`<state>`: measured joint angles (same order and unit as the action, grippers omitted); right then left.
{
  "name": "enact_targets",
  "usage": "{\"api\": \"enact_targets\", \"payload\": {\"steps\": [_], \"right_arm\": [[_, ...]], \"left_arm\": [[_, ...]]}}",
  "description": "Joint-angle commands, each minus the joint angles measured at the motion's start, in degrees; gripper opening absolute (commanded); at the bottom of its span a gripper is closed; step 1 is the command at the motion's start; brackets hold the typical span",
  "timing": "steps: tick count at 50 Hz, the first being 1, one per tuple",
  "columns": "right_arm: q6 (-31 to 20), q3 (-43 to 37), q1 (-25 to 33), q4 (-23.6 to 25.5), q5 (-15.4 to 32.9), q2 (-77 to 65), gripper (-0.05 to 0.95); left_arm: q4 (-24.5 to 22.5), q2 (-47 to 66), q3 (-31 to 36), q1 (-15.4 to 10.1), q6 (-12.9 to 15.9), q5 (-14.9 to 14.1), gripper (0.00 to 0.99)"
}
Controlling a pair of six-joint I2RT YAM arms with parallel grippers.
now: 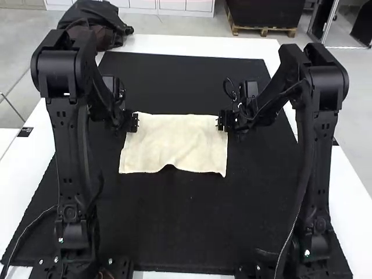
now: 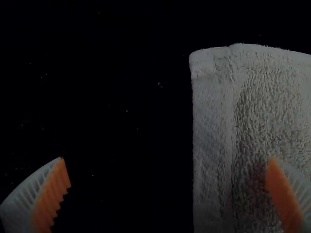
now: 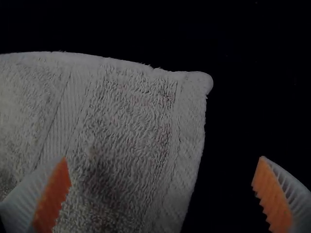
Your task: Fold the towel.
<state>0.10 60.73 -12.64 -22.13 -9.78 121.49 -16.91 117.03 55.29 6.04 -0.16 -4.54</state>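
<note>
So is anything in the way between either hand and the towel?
Nothing visible blocks either one. The left hand is open at the far left corner of the towel, the right hand open at its far right corner, and I see no object between them and the cloth.

Looped, rough terry cloth makes the towel (image 1: pixel 177 142); the table mat (image 1: pixel 174 221) looks matt.

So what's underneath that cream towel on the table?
Black mat shows all round the towel, even in the small notch of its near edge, so it presumably runs underneath. The covered part itself, and whether anything else lies there, can't be seen.
</note>
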Motion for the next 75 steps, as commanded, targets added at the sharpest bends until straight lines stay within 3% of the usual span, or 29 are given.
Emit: {"api": "enact_targets", "payload": {"steps": [1, 4, 5, 6, 7, 8, 9, 15, 48, 63, 75], "right_arm": [[-2.7, 1.7, -1.6, 0.0, -1.1, 4.0, 0.75], [-4.8, 1.4, -1.9, 0.2, -1.8, 4.3, 0.42], [-5.5, 1.3, -2.0, 0.2, -2.0, 4.3, 0.27], [-6.2, 1.1, -2.0, 0.0, -2.1, 4.3, 0.04], [-6.3, 0.9, -2.1, -0.1, -2.1, 4.3, -0.04], [-6.6, 0.6, -2.2, -0.1, -2.1, 4.3, -0.02], [-6.8, 0.6, -2.2, 0.0, -2.1, 4.2, -0.03], [-7.6, 0.3, -1.6, 0.2, -2.1, 3.7, -0.03], [-5.4, -4.6, 2.6, -3.0, -1.5, -7.2, -0.03], [-5.0, -6.1, 2.6, -3.2, -2.3, -10.5, -0.03], [-1.2, -7.1, 2.9, -2.7, -5.2, -13.4, -0.03]], "left_arm": [[0.0, 2.8, 1.1, -0.2, 3.2, -0.7, 0.893], [-0.1, 3.7, 0.8, -0.9, 3.6, -0.3, 0.607], [-0.3, 4.1, 0.8, -1.1, 3.7, -0.1, 0.461], [-1.1, 4.6, 0.6, -1.3, 3.7, 0.3, 0.284], [-1.6, 4.9, 0.5, -1.4, 3.8, 0.7, 0.146], [-2.0, 5.2, 0.3, -1.5, 3.8, 0.9, 0.031], [-2.6, 5.4, 0.0, -1.5, 3.9, 1.1, 0.015], [-4.8, 5.8, -1.3, -1.2, 4.4, 0.9, 0.023], [-6.4, -2.0, -1.2, 0.1, 4.3, -2.2, 0.023], [-5.4, -5.9, -1.5, 0.2, 3.9, -2.6, 0.023], [-2.5, -8.8, -1.6, 0.2, 4.2, -4.3, 0.023]]}}
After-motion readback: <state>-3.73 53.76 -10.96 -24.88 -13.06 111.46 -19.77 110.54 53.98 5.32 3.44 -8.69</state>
